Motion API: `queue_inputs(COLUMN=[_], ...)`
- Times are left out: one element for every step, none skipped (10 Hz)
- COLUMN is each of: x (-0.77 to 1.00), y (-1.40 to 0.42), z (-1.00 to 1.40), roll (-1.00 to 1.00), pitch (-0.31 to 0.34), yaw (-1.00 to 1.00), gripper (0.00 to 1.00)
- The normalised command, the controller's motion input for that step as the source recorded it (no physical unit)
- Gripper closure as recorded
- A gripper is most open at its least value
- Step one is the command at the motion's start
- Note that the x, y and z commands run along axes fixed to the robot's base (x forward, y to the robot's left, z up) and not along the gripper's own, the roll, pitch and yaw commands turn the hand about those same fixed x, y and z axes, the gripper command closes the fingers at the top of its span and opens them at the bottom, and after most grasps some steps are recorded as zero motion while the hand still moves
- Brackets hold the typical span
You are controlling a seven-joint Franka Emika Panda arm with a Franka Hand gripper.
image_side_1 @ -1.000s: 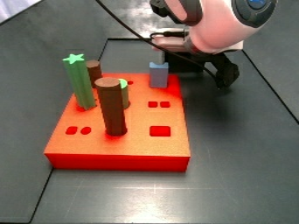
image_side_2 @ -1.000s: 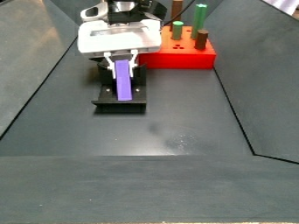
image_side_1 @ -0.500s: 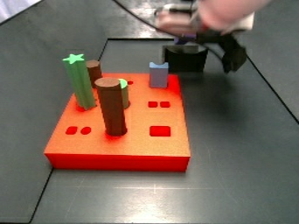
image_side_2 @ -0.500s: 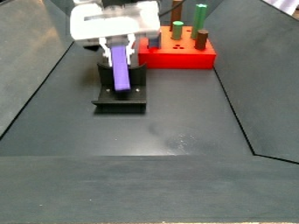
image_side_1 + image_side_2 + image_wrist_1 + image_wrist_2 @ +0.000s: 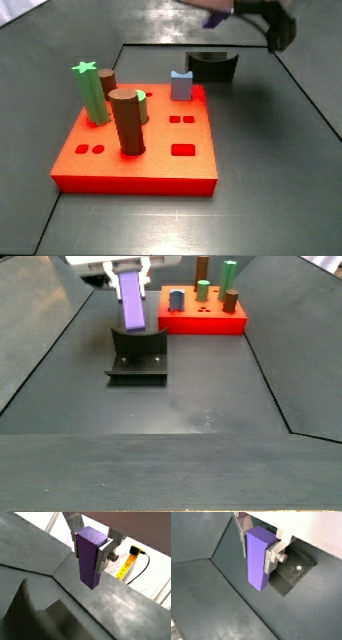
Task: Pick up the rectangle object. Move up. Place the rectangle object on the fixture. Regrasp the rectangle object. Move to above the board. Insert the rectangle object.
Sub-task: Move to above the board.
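My gripper (image 5: pixel 128 268) is shut on the purple rectangle object (image 5: pixel 131 301), which hangs tilted from the silver fingers (image 5: pixel 105 549) well above the fixture (image 5: pixel 139 356). Both wrist views show the block clamped near its top end (image 5: pixel 257 557). In a wrist view the dark fixture (image 5: pixel 296 572) lies on the floor below and behind the block. In a side view the fixture (image 5: pixel 211 66) stands bare behind the red board (image 5: pixel 140 145), and only a blurred part of the arm and part of the purple block show at the top edge.
The board (image 5: pixel 202 314) carries a green star peg (image 5: pixel 91 92), a brown round peg (image 5: pixel 128 122) and a light blue-grey notched peg (image 5: pixel 181 85), with several open holes. Sloped dark walls (image 5: pixel 54 346) bound the floor.
The gripper has risen with the purple rectangle object, lifting it off the fixture. The arm has almost left one side view at the top.
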Motion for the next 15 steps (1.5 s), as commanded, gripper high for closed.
queue_inputs(x=[0.02, 0.02, 0.02, 0.02, 0.01, 0.01, 0.01, 0.01, 0.01, 0.02, 0.02, 0.03, 0.02, -0.52, -0.53], y=[0.04, 0.04, 0.03, 0.03, 0.03, 0.02, 0.02, 0.01, 0.01, 0.0, -0.01, -0.01, -0.02, -1.0, -1.0], z=[1.0, 1.0, 1.0, 1.0, 1.0, 1.0, 1.0, 1.0, 1.0, 0.89, 0.72, 0.49, 0.32, 0.07, 0.06], roll=[-0.03, -0.04, -0.04, -0.05, -0.06, -0.06, -0.06, -0.06, -0.06, -0.06, -0.06, -0.06, -0.06, -1.0, -1.0], pitch=[-0.008, -0.006, 0.009, 0.015, 0.035, 0.05, 0.062, 0.078, 0.101, 0.113, 0.129, 0.139, 0.14, -0.075, -0.092], yaw=[0.05, 0.04, 0.02, 0.01, 0.01, 0.01, 0.01, 0.02, 0.03, 0.04, 0.05, 0.07, 0.08, -0.09, -0.09], gripper=[1.0, 1.0, 1.0, 1.0, 1.0, 1.0, 1.0, 1.0, 1.0, 1.0, 1.0, 1.0, 1.0, 1.0, 1.0])
